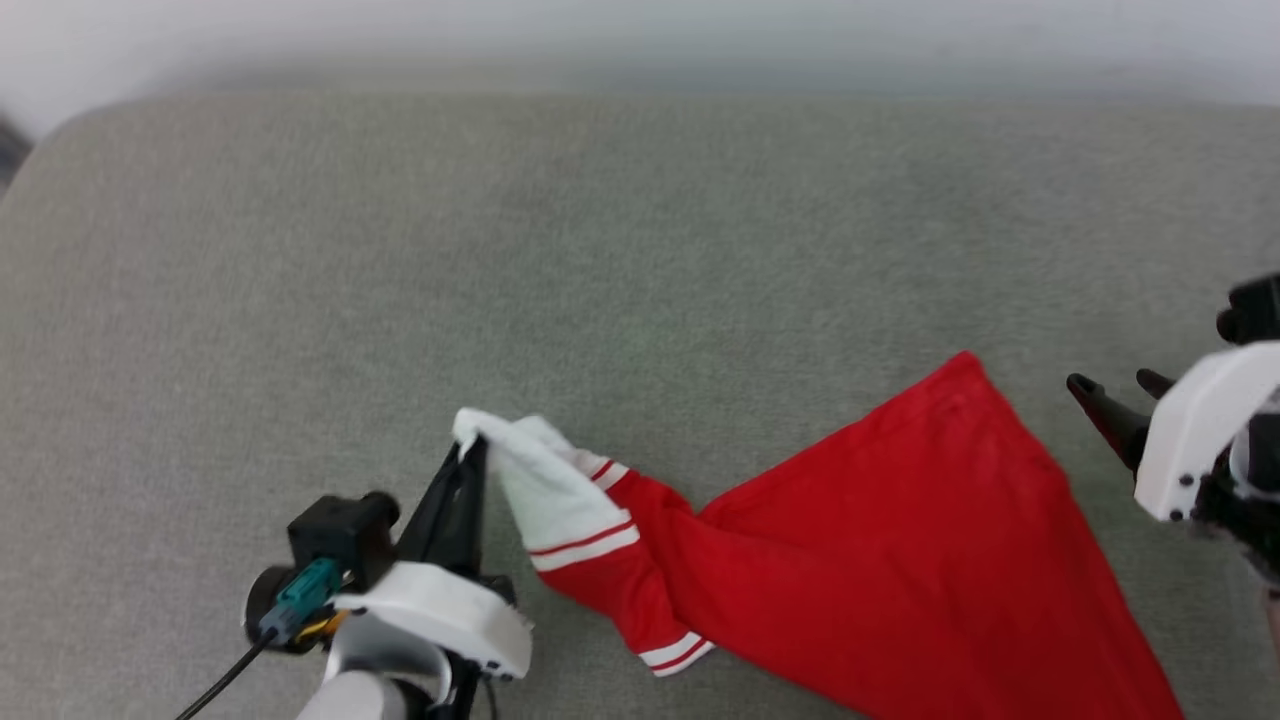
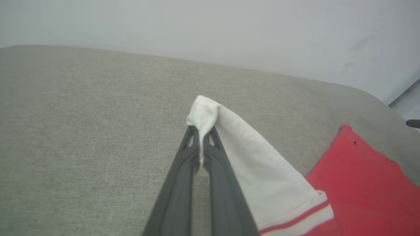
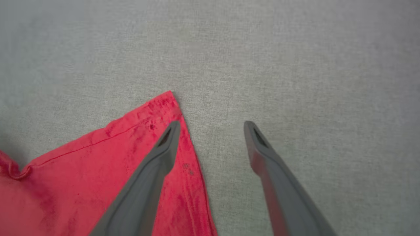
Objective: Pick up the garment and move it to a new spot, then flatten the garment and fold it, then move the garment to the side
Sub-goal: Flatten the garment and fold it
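The garment (image 1: pixel 900 560) is a red T-shirt with a white end and red-striped trim, lying on the grey cushion with its plain red side up. My left gripper (image 1: pixel 470 450) is shut on the tip of the white end (image 2: pixel 249 157), pinched between its dark fingers (image 2: pixel 183 177) and held just above the cushion. The garment's red hem corner (image 3: pixel 164 108) lies flat by my right gripper (image 3: pixel 211 126). That gripper stands open, one finger over the red cloth, the other over bare cushion, holding nothing. In the head view the right gripper (image 1: pixel 1115 385) hovers right of the corner.
The grey fabric cushion (image 1: pixel 560 240) spreads wide to the left and far side. A pale wall (image 2: pixel 229 26) rises behind its far edge. A black cable (image 1: pixel 215 685) trails from my left wrist at the lower left.
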Robot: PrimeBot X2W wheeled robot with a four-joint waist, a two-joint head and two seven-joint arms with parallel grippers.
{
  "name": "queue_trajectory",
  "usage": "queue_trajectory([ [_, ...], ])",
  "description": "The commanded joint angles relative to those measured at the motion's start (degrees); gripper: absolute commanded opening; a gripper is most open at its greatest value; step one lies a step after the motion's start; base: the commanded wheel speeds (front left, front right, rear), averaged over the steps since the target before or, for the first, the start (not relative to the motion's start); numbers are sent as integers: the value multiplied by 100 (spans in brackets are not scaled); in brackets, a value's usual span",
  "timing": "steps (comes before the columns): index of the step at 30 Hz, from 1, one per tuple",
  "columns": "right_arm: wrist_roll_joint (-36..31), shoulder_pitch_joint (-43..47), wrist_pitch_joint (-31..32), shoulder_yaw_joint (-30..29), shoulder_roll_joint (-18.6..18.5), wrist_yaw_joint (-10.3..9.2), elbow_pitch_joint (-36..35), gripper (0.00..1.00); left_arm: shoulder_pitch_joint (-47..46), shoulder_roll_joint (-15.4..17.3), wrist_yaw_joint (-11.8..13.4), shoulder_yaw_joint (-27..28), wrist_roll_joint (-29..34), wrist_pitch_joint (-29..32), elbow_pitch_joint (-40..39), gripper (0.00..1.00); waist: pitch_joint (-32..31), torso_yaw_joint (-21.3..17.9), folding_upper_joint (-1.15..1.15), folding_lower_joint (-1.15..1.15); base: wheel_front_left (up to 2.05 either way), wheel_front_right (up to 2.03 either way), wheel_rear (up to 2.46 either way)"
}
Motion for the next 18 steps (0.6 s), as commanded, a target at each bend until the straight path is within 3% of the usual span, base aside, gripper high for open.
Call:
queue_trajectory([
  [1,37,-222,316,71,-45,-4,83,100,-154,-66,-42,-33,31,-54,20,0,288,220,0,0,0,0,0],
  [6,132,-742,1438,364,-113,-4,350,100,-489,-224,-150,-122,54,-214,130,0,569,431,0,0,0,0,0],
  [16,458,-746,2372,1073,2,-2,1093,100,-682,-337,-243,-158,-4,-381,354,0,820,617,0,0,0,0,0],
  [18,520,-707,2458,1186,-6,-2,1163,0,-690,-342,-242,-157,-28,-404,402,0,813,626,0,0,0,0,0],
])
